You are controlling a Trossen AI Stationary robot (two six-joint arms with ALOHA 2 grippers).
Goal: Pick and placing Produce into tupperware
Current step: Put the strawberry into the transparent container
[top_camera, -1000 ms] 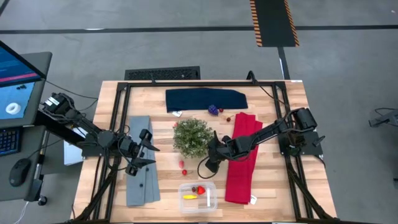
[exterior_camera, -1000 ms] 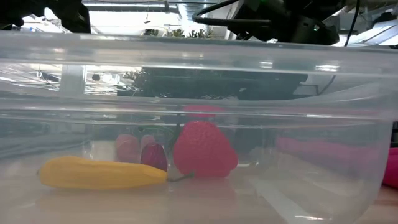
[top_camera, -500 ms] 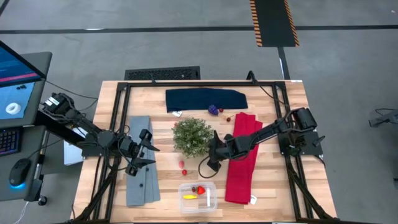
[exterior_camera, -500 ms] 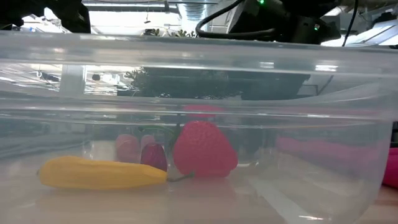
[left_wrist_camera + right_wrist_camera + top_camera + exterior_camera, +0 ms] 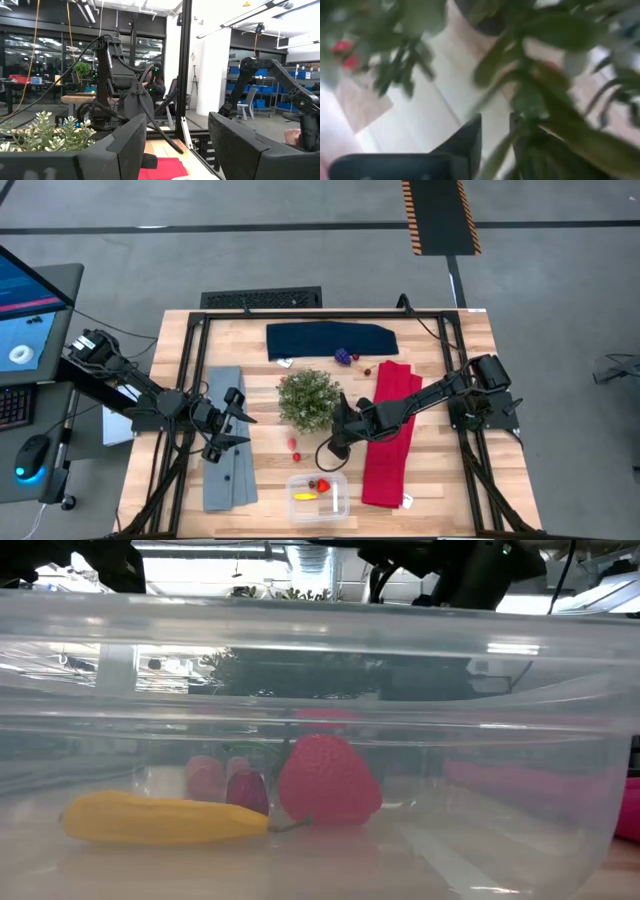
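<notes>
Your right end effector [image 5: 338, 442] sits just beside the potted plant [image 5: 308, 400], fingers a little apart and empty, probably heading for the loose red berries [image 5: 294, 446] between plant and tupperware [image 5: 343, 478]. Left end effector [image 5: 232, 420] waits open over the grey cloth [image 5: 228, 470]

Even, bright overhead light falls on the worktop [image 5: 440, 480], and the shadows under the arms are short and soft. Seen from table height, pale glare streaks run along the rim of the tupperware [image 5: 320, 620], whose clear wall hazes everything behind it. Close to the right wrist camera, the leaves of the green plant [image 5: 555, 75] smear into heavy blur.
</notes>
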